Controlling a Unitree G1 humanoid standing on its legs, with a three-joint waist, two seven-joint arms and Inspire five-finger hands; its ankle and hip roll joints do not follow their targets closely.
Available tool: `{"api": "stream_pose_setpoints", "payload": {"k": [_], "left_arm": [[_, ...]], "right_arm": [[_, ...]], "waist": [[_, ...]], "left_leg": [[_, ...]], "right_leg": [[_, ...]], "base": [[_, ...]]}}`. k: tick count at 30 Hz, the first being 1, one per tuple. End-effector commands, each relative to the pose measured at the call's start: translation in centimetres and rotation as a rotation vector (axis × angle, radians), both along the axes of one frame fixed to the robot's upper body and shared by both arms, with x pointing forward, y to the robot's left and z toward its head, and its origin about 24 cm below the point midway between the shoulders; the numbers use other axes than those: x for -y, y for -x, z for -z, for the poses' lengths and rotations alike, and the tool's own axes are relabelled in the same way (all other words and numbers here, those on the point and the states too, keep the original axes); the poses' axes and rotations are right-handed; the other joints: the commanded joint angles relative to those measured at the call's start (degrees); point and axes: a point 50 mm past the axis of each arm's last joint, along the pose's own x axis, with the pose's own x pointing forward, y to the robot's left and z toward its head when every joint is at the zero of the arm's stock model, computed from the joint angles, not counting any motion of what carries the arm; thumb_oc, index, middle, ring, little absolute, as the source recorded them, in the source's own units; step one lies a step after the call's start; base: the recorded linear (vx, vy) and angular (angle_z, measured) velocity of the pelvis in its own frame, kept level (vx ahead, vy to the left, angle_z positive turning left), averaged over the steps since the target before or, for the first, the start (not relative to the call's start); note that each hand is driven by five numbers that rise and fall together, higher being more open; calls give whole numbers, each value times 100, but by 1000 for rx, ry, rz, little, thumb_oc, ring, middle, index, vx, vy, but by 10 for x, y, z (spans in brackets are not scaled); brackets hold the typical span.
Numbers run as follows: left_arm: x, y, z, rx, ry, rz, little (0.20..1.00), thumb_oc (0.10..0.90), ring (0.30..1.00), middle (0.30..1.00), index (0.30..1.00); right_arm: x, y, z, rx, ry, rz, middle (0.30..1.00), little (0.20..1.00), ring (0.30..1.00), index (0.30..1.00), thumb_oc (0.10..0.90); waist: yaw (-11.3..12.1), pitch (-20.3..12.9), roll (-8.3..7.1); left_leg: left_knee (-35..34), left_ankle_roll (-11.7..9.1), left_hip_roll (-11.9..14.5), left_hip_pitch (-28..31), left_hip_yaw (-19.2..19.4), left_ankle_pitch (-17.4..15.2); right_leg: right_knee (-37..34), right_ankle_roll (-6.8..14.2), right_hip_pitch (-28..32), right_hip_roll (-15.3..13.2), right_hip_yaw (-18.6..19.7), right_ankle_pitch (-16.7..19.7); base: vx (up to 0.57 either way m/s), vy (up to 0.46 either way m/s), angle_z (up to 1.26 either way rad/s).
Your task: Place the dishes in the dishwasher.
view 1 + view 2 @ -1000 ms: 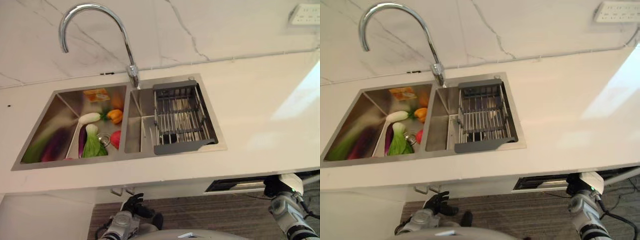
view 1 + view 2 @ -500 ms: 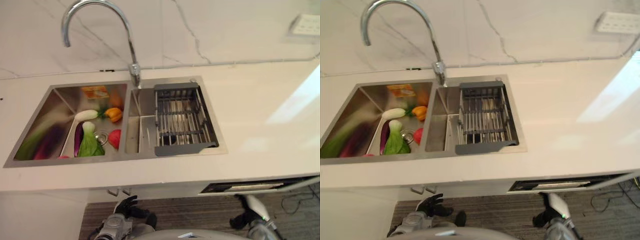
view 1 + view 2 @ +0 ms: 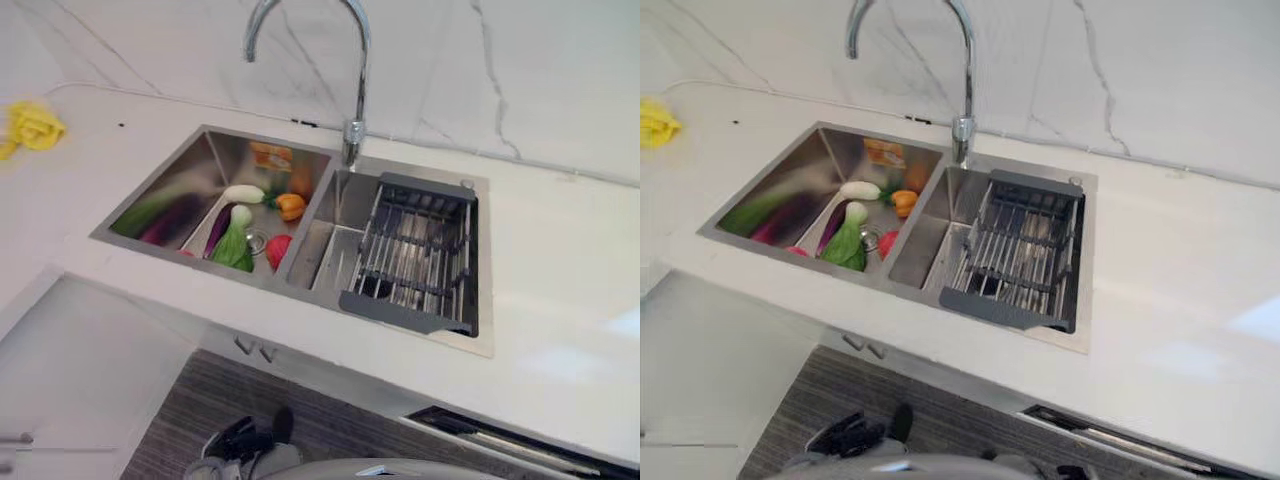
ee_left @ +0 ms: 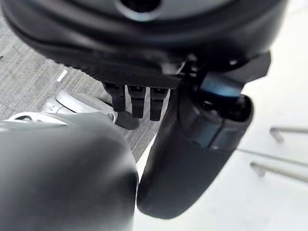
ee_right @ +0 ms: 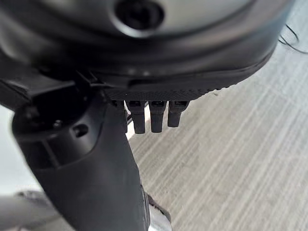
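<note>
A white stone table runs along a marbled wall and carries a steel double sink set into it, with a tall curved tap at the back edge between the two basins. The basin nearer the table's left end holds vegetables: a green leafy one, a purple aubergine, a white radish, an orange pepper and a red one. The other basin holds a grey wire dish rack with something dark low in its front corner; whether it is a dish cannot be told. A yellow cloth lies at the table's far left end. Below the table's front edge is a striped grey floor.

The left hand hangs low over the floor, fingers loosely straight and holding nothing. The right hand also hangs over the floor, fingers straight and empty.
</note>
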Motion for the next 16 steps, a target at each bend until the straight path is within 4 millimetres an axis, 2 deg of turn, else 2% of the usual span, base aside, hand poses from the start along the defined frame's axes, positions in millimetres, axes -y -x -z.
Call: {"api": "stream_pose_setpoints", "payload": {"k": [1, 2, 3, 4, 5, 6, 8, 11, 13, 16], "left_arm": [[-9, -3, -1, -37, -62, 95, 900, 800, 900, 900, 900], [-9, -3, -1, -37, -62, 95, 900, 800, 900, 900, 900], [-11, 8, 1, -74, -75, 97, 900, 800, 900, 900, 900], [-11, 8, 1, -74, -75, 97, 900, 800, 900, 900, 900], [-11, 17, 3, -105, -85, 102, 900, 800, 900, 900, 900], [-11, 17, 3, -105, -85, 102, 900, 800, 900, 900, 900], [-6, 22, 5, -123, -87, 107, 900, 800, 900, 900, 900], [8, 28, 9, -157, -75, 176, 900, 800, 900, 900, 900], [20, 26, 10, -164, -84, 271, 900, 800, 900, 900, 900], [27, 16, 9, -131, -91, 344, 900, 800, 900, 900, 900]], "right_arm": [[18, -25, -9, 86, 23, 18, 900, 900, 900, 900, 800], [18, -25, -9, 86, 24, 18, 900, 900, 900, 900, 800], [18, -26, -9, 97, 11, 44, 900, 900, 900, 900, 800], [18, -26, -9, 97, 11, 44, 900, 900, 900, 900, 800], [19, -21, -8, 81, 7, 68, 900, 900, 900, 900, 800], [19, -21, -8, 81, 7, 68, 900, 900, 900, 900, 800], [19, -16, -7, 58, 3, 107, 900, 900, 900, 900, 800], [19, -9, -5, 41, 7, 207, 900, 900, 900, 900, 800], [17, -7, -3, 30, -2, 255, 900, 900, 900, 900, 800], [13, -13, -3, 49, -23, 256, 900, 900, 900, 900, 800]], "waist": [[-53, 147, -270], [-53, 136, -265], [-54, 65, -330], [-54, 65, -330], [-61, -30, -371], [-71, -45, -371], [-156, -176, -312], [-284, -408, -155], [-348, -442, -106], [-359, -378, -148]], "left_leg": [[409, 180, 278, -140, 1721, -325], [413, 181, 282, -159, 1717, -322], [756, 262, 213, 46, 1847, -724], [756, 262, 213, 46, 1847, -724], [1010, 308, 31, 358, 1690, -1154], [1008, 310, 27, 337, 1681, -1143], [831, 314, 120, 711, 1803, -1258], [262, 264, 226, 911, 1938, -1025], [-6, 259, 144, 1069, 2005, -1001], [-68, 347, 19, 1169, 2116, -1104]], "right_leg": [[576, 396, -247, -551, 27, -75], [570, 396, -260, -546, 25, -64], [481, 375, -340, -649, 32, 52], [481, 375, -340, -649, 32, 52], [381, 349, -394, -709, 69, 126], [375, 351, -409, -711, 59, 135], [256, 345, -392, -671, 34, 138], [8, 413, -345, -564, 20, 233], [-141, 500, -305, -620, 70, 397], [-252, 615, -331, -738, 238, 614]], "base": [[-266, 2, 29], [-331, 0, 12], [-149, -3, -1], [-243, -3, -1], [-98, 2, 9], [-114, 13, 13], [-30, 61, 5], [14, 114, 26], [16, 199, 21], [-17, 162, -16]]}}
